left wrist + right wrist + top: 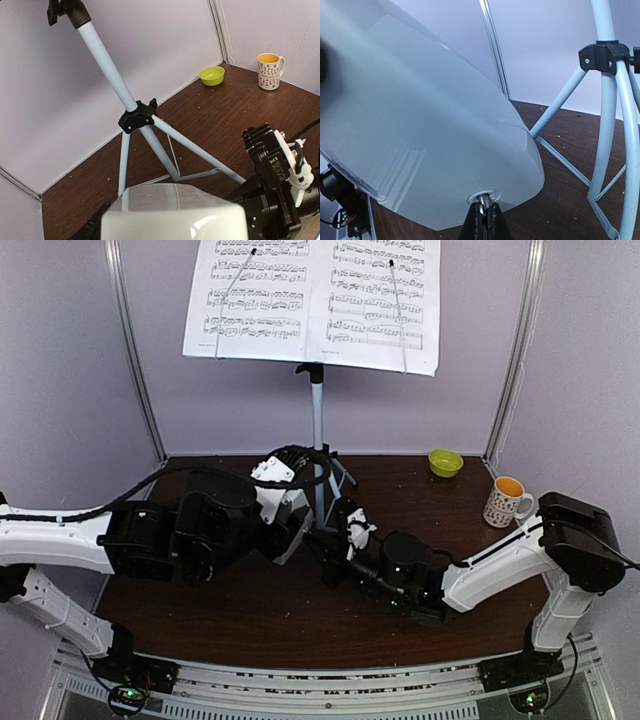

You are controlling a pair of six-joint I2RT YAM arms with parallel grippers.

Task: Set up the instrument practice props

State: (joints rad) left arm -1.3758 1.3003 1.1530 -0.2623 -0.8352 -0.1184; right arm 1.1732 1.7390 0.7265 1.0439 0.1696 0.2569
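The music stand (317,430) rises at the back middle of the table, with two sheet-music pages (255,295) (380,300) open on its desk. Its tripod legs (136,116) (607,100) spread just behind both grippers. My left gripper (283,520) is shut on the white metronome (275,490), whose body fills the bottom of the left wrist view (175,212). My right gripper (485,212) is shut on a small metal stem set in a ring low on the metronome's smooth side (420,125). The left fingers are mostly hidden behind the metronome.
A yellow-green bowl (445,462) (211,75) sits at the back right near the wall. A white mug with orange inside (506,502) (270,71) stands to its right. Purple walls close in the back and sides of the brown table (250,610).
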